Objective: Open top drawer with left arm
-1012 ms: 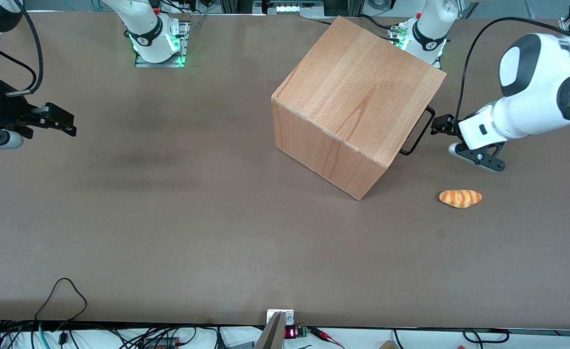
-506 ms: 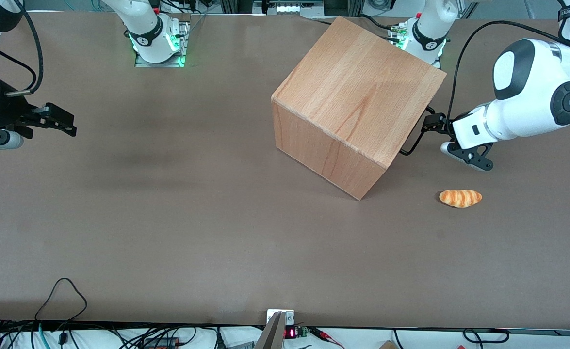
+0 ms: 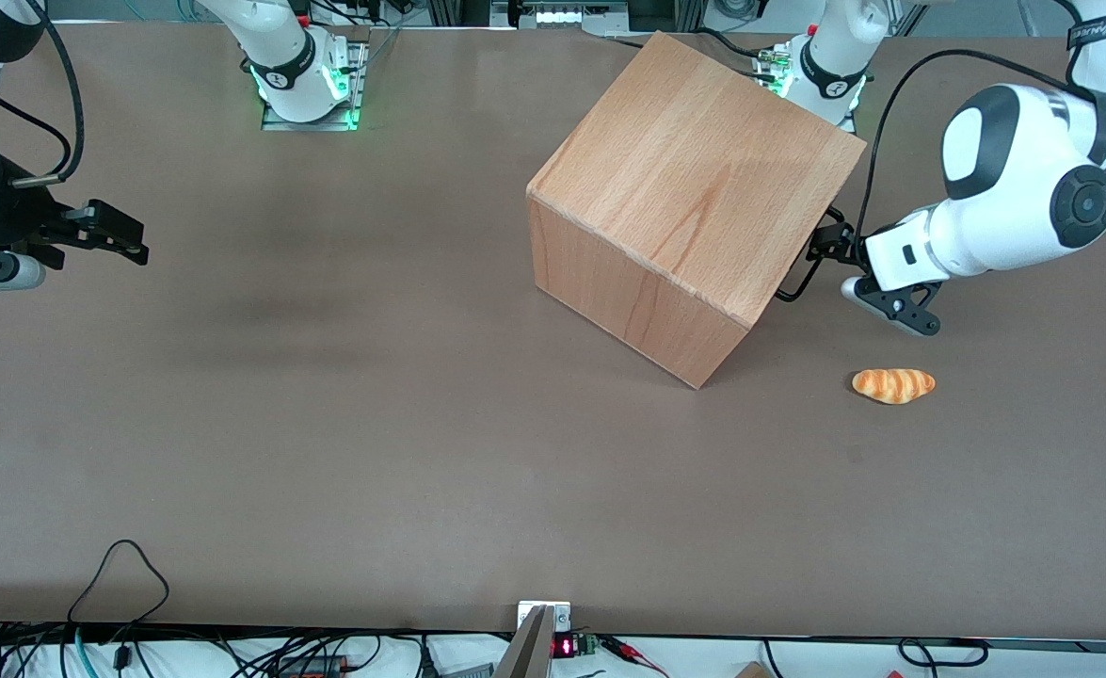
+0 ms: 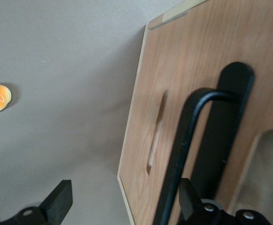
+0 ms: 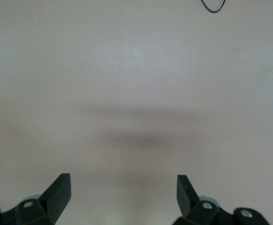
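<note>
You get even, soft overhead light; the cabinet (image 3: 694,188) casts a faint shadow, and the gripper (image 4: 122,206) looks blurred up close.

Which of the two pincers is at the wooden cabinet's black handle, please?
The left arm's pincer, open at the handle beside the cabinet; the other pincer hangs far off toward the parked arm's end.

You can make out white capital lettering on the black band (image 3: 1095,36) of the glossy white left arm (image 3: 1014,188), above its black two-finger gripper (image 3: 832,260) beside the cabinet, but it is too small to spell. The small red lit display (image 3: 564,647) at the table's near edge shows digits you cannot read either.
</note>
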You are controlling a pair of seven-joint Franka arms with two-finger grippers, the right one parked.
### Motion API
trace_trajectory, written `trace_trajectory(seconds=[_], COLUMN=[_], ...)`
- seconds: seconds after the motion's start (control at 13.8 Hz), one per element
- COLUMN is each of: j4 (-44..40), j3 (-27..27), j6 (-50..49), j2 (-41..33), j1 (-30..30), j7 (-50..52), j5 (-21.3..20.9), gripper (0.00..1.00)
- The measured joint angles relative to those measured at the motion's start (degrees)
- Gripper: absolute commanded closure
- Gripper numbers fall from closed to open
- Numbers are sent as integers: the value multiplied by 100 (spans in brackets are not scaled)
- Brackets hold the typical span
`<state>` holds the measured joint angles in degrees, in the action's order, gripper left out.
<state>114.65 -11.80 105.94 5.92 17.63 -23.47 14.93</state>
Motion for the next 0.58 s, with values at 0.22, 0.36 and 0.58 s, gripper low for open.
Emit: trace_trajectory(seconds=[0.22, 0.36, 0.58], j4=[7, 11, 15], j3=[-12, -73, -172], j6=[250, 394, 985], j2=[198, 201, 196], j1=[1, -22, -200], j7=[-140, -217, -335], j5=[81, 93, 93], gripper=[0, 0, 0])
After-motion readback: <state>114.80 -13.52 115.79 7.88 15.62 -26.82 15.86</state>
